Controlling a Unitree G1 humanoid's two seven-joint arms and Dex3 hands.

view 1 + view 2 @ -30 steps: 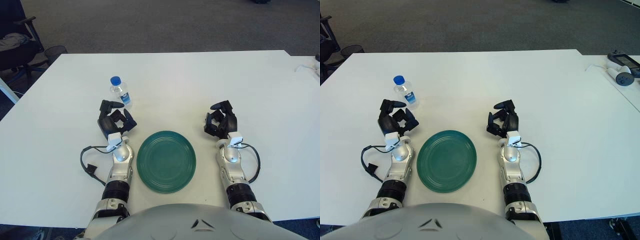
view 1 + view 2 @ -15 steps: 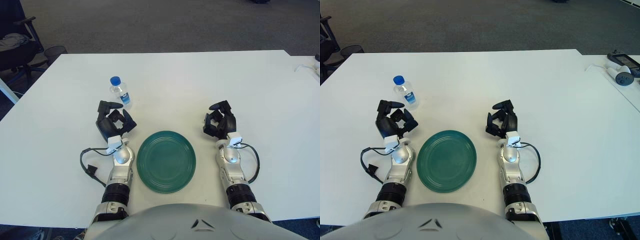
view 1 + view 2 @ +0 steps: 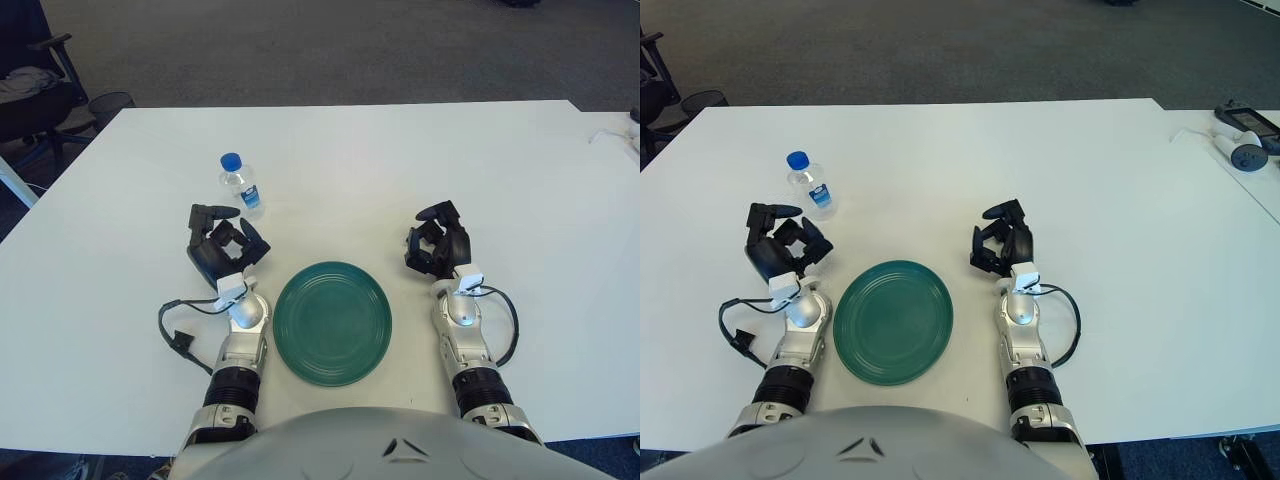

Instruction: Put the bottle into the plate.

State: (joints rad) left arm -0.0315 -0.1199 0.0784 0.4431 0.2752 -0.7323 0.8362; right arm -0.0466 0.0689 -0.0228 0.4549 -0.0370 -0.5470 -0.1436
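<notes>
White counter (image 3: 380,160) stretches under everything. At my left, my left hand (image 3: 222,243) sits with its fingers loosely curled, holding nothing, just short of the bottle (image 3: 240,185), which stands upright with its blue cap beyond my fingertips. Between my arms lies the green plate (image 3: 332,322). My right hand (image 3: 438,245) is loosely curled beside it, empty.

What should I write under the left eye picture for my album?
Left hand near upright bottle, green plate empty, right hand idle.
</notes>
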